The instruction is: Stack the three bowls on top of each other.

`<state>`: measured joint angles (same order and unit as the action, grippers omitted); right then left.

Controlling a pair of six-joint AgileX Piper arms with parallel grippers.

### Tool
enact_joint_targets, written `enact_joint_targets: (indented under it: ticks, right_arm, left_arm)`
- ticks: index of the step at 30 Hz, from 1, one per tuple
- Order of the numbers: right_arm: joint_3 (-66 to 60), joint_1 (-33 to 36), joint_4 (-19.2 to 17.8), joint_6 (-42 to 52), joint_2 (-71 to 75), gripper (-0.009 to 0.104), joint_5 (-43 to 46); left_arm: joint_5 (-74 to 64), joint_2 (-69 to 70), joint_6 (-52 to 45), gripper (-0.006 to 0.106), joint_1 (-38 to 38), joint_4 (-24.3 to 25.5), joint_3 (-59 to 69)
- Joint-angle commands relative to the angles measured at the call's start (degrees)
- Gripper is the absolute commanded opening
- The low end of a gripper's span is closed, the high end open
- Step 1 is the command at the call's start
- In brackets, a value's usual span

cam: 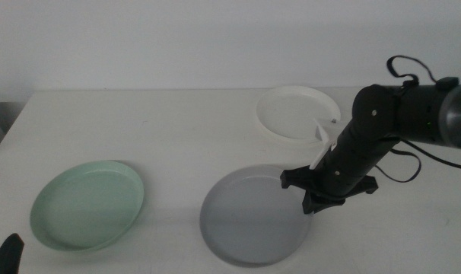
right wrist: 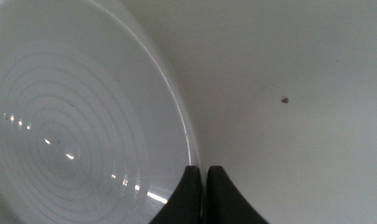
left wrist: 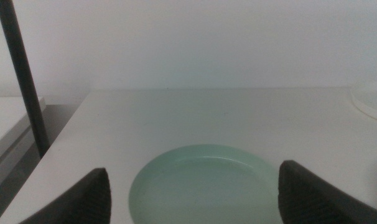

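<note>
**Right tool pinching the grey bowl's rim**

In the middle view, the right tool [cam: 319, 199] is reaching down to the near right edge of the grey bowl [cam: 253, 224], which is lying flat on the bench [cam: 177, 137]. The white bowl [cam: 297, 113] is sitting just behind that tool, apart from the grey one. The mint green bowl [cam: 89, 204] is lying well off to the far side, close to the left tool [cam: 8, 255], of which only a dark tip is showing at the picture's bottom edge.

In the left wrist view, the left tool [left wrist: 191, 196] is waiting with its jaws spread wide, the mint green bowl [left wrist: 204, 183] sitting just ahead of and between them, untouched.

In the right wrist view, the right tool [right wrist: 203, 193] is showing its jaws pressed nearly together, and the grey bowl's [right wrist: 76, 124] thin rim is running right into the sliver between them, so it is probably pinching that rim.

To do this step well, I judge the grip should be seated deep on the rim before lifting, the dish kept level, and carried clear of the white bowl's edge.
</note>
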<state>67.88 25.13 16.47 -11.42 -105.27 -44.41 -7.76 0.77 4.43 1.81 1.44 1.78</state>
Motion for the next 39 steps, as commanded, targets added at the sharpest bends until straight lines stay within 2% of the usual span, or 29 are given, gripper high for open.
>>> enact_joint_targets:
  ticks: [1, 7, 10, 12, 18, 22, 25, 28, 34, 39]
  right_arm:
    - [1.9, 0.6, 1.0, 1.4, 1.8, -0.001, 1.5]
    - [1.8, 0.8, 0.7, 2.2, -0.6, -0.001, 1.9]
    - [1.8, 0.8, 0.1, 2.2, -1.1, 0.004, 1.9]
    - [1.8, 0.8, -0.3, 2.2, -1.1, 0.01, 1.9]
    - [2.6, 0.5, -1.7, 2.2, 1.4, 0.039, 1.3]
    - [7.6, -1.4, -5.8, 2.2, 3.3, 0.051, -1.1]
    - [13.0, -3.8, -9.5, 2.2, 3.0, 0.053, -2.7]
    - [18.5, -7.1, -11.4, 2.2, 1.8, 0.053, -2.7]
    - [30.5, -13.5, -11.2, 3.6, -4.7, 0.053, -3.9]
    - [41.9, -15.5, -11.9, 6.0, -12.8, 0.053, -5.9]
  left_arm:
    - [4.0, 0.8, 0.4, 0.09, -0.1, -0.1, -0.3]
    - [4.0, 0.8, 0.4, 0.09, -0.1, -0.1, -0.3]
    - [4.0, 0.8, 0.4, 0.09, -0.1, -0.1, -0.3]
    - [4.0, 0.8, 0.4, 0.09, -0.1, -0.1, -0.3]
    - [4.0, 0.8, 0.4, 0.09, -0.1, -0.1, -0.3]
    - [4.0, 0.8, 0.4, 0.09, -0.1, -0.1, -0.3]
    - [4.0, 0.8, 0.4, 0.09, -0.1, -0.1, -0.3]
    - [4.0, 0.8, 0.4, 0.09, -0.1, -0.1, -0.3]
    - [4.0, 0.8, 0.4, 0.09, -0.1, -0.1, -0.3]
    - [4.0, 0.8, 0.4, 0.09, -0.1, -0.1, -0.3]
